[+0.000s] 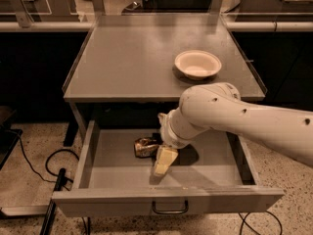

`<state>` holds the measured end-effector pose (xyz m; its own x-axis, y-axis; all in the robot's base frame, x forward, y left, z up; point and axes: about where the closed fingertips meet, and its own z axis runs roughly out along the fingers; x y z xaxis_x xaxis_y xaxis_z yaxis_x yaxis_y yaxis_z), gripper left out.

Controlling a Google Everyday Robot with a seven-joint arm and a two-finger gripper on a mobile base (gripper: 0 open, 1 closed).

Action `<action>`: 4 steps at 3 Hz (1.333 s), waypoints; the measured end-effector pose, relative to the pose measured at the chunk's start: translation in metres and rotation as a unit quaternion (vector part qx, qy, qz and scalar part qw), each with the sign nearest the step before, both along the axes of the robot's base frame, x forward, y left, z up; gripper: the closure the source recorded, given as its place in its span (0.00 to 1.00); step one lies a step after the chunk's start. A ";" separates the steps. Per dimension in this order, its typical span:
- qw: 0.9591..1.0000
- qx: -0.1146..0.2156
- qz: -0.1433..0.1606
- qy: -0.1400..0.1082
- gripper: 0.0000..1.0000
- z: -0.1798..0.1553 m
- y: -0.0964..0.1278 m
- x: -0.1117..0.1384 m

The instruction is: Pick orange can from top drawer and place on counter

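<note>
The orange can (145, 146), a small wrinkly golden-brown can, lies on its side in the open top drawer (117, 165), left of centre. My gripper (163, 163) reaches down into the drawer from the right on a thick white arm. Its cream fingers (165, 159) point down just right of the can, close beside it. The counter (132, 58) spreads above the drawer.
A round cream-white bowl (197, 64) sits on the counter's right side. The drawer's dark loop handle (169, 209) is at the front. Black cables (29, 165) lie on the speckled floor at the left. Railings run behind the counter.
</note>
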<state>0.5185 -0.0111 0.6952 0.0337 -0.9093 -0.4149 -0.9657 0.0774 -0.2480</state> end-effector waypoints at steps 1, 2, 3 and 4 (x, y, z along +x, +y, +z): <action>1.000 0.000 -0.003 -0.002 0.00 -0.009 -0.003 0.009; 1.000 0.001 -0.006 0.007 0.00 -0.024 -0.006 0.013; 1.000 -0.001 -0.003 0.020 0.00 -0.038 -0.005 0.017; 0.999 -0.002 0.003 0.033 0.00 -0.050 0.000 0.024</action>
<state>0.5426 -0.0107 0.6451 0.0127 -0.9110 -0.4122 -0.9802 0.0700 -0.1850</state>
